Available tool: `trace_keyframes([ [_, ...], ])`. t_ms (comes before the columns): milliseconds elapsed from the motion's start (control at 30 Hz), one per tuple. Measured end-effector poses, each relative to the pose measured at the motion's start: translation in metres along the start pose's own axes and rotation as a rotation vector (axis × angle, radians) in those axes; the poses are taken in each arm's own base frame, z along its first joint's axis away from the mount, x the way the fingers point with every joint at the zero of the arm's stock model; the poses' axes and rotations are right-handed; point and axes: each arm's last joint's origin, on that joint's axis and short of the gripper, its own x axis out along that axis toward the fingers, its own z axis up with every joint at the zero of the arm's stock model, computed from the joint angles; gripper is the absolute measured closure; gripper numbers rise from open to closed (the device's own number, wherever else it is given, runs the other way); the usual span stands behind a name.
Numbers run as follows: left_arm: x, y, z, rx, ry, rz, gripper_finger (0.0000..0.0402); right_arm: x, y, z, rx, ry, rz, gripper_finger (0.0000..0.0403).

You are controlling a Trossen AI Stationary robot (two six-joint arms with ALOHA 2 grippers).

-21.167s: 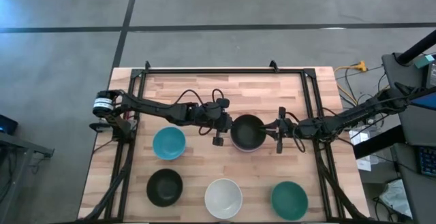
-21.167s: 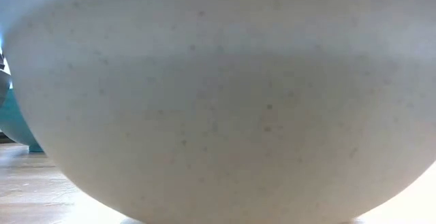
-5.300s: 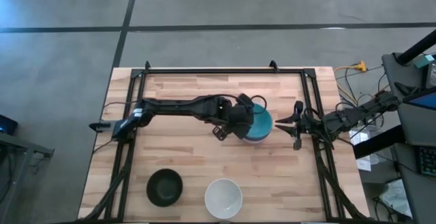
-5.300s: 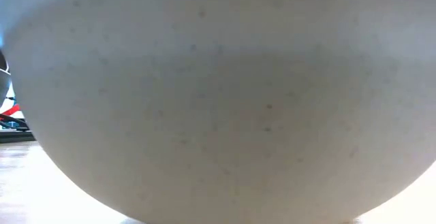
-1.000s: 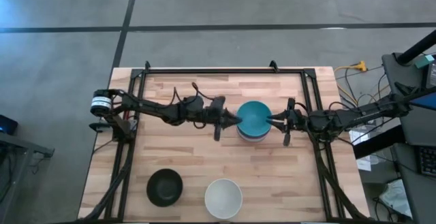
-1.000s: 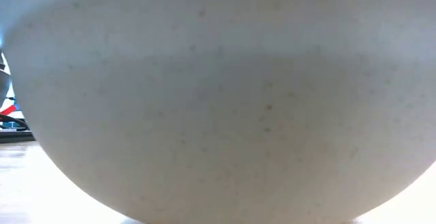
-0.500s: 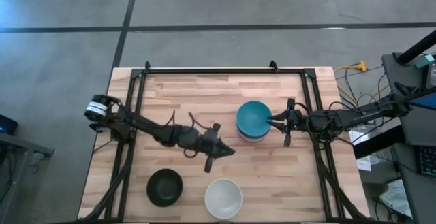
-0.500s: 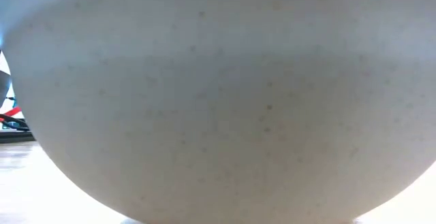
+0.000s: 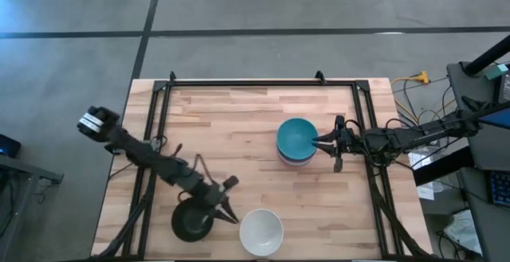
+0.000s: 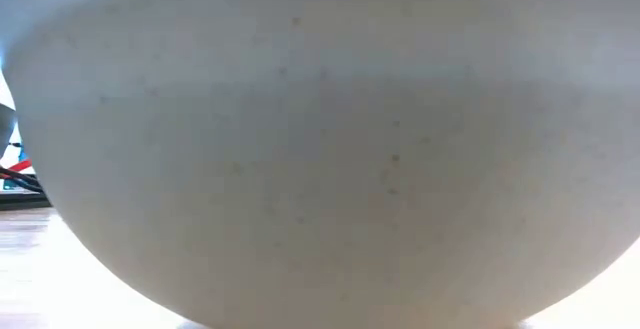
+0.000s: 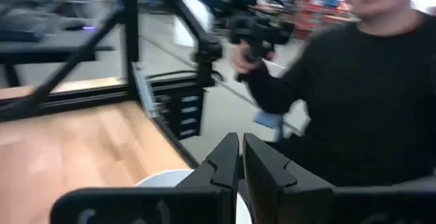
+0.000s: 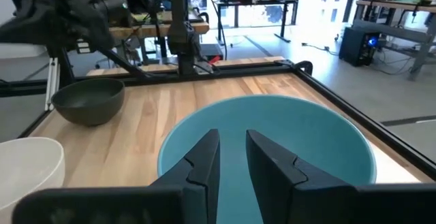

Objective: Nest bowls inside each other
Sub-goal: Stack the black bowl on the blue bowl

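A stack of nested bowls (image 9: 296,141) stands right of the table's middle, with a blue-teal bowl (image 12: 272,135) on top. My right gripper (image 9: 321,142) (image 12: 232,142) lies level at the stack's right rim, with a narrow gap between its fingers. A black bowl (image 9: 192,220) (image 12: 88,100) and a white bowl (image 9: 261,232) (image 12: 24,166) stand on their bases at the near edge. My left gripper (image 9: 226,213) (image 11: 240,159) is shut and hangs between those two, above the white bowl's rim (image 11: 167,178). The white bowl's outer wall (image 10: 320,149) fills the low view. My right gripper's fingertips (image 9: 319,142) stand at the right rim of the top bowl, coming level from the table's right. The fingers themselves hide that rim in the right wrist view, so I cannot tell whether they touch it.
A black metal frame (image 9: 255,82) runs along the table's far edge and down both sides. Bare wood lies across the table's far strip and the middle of its left half. A person in a black top (image 11: 354,81) stands beyond the near edge, holding a hand controller.
My left arm has swung away from the stack's left rim, toward the near edge and the table's left. It has turned so that it points between the black and white bowls. The stack and both loose bowls have stayed put.
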Motion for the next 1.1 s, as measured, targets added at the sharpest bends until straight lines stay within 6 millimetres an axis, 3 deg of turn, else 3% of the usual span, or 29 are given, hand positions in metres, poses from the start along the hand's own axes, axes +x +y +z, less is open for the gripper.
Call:
trace_keyframes([
  [133, -0.012, -0.031, 0.009, 0.034, 0.103, 0.332, 0.0393, 0.000, 0.000, 0.000, -0.003, 0.002, 0.000, 0.0335],
  [233, -0.024, -0.063, 0.011, 0.185, 0.209, 0.677, 0.0393, 0.000, 0.000, 0.000, -0.005, 0.002, -0.001, 0.0335],
  [333, -0.036, -0.092, 0.014, 0.377, 0.236, 0.886, 0.0393, 0.000, 0.000, 0.000, -0.017, 0.002, -0.001, 0.0335],
  [467, -0.042, -0.106, 0.014, 0.523, 0.270, 0.906, 0.0393, 0.000, 0.000, 0.000, -0.024, 0.002, -0.001, 0.0335],
  [733, -0.044, -0.105, 0.016, 0.436, 0.230, 0.900, 0.0385, 0.000, 0.000, 0.000, -0.025, -0.005, 0.000, 0.0335],
  [867, -0.045, -0.105, 0.019, 0.421, 0.219, 0.901, 0.0338, 0.000, 0.000, 0.000, -0.024, -0.005, -0.001, 0.0335],
  [1100, -0.049, -0.102, 0.010, 0.346, 0.232, 0.921, 0.0210, 0.000, 0.000, 0.000, -0.018, -0.003, -0.001, 0.0335],
])
